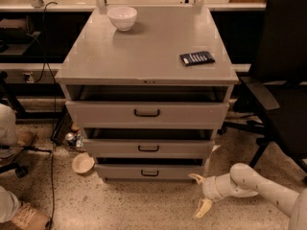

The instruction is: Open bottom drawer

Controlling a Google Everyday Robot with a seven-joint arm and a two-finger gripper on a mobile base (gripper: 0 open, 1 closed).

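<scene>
The grey cabinet (144, 56) has three drawers, all slightly pulled out. The bottom drawer (120, 171) is the lowest, with a shallow grey front and a small black bar handle (149, 173). My gripper (199, 193) is low near the floor at the drawer's right front corner, on a white arm (259, 186) coming in from the lower right. Its two yellowish fingers (203, 208) are spread apart and hold nothing. One fingertip is close to the drawer's right end; the other points down toward the floor.
A white bowl (122, 17) and a dark flat packet (197, 58) lie on the cabinet top. A black office chair (280, 80) stands at the right. A small bowl (82, 163) and clutter lie on the floor at the left, with cables and a person's legs (9, 128).
</scene>
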